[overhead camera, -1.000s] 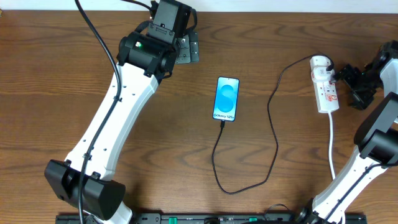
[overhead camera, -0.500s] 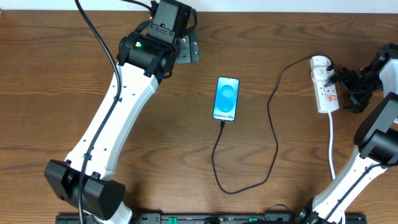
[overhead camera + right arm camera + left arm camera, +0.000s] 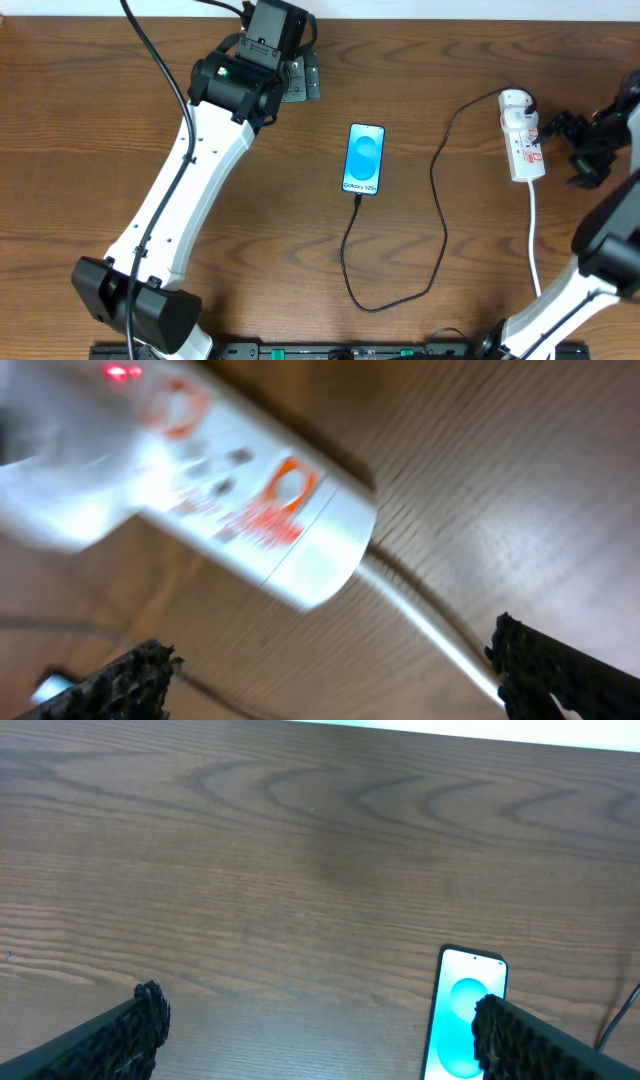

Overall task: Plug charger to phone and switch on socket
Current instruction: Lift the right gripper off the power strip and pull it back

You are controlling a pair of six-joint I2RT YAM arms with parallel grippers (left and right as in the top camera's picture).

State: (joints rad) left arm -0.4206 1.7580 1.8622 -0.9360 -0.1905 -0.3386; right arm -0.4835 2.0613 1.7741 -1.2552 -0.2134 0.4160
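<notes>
One phone (image 3: pixel 364 159), one charger (image 3: pixel 444 230), one socket (image 3: pixel 523 140) lie here.

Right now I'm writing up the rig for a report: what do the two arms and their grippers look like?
The left arm and right arm have white links and black joints. A black cable runs along the left one, which also shows a small green light near its wrist. The left gripper and right gripper have black, rough-textured fingers.

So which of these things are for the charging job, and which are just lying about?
For the job: phone, charger, socket with its white cord.
Just there: black cable running along the left arm.
</notes>
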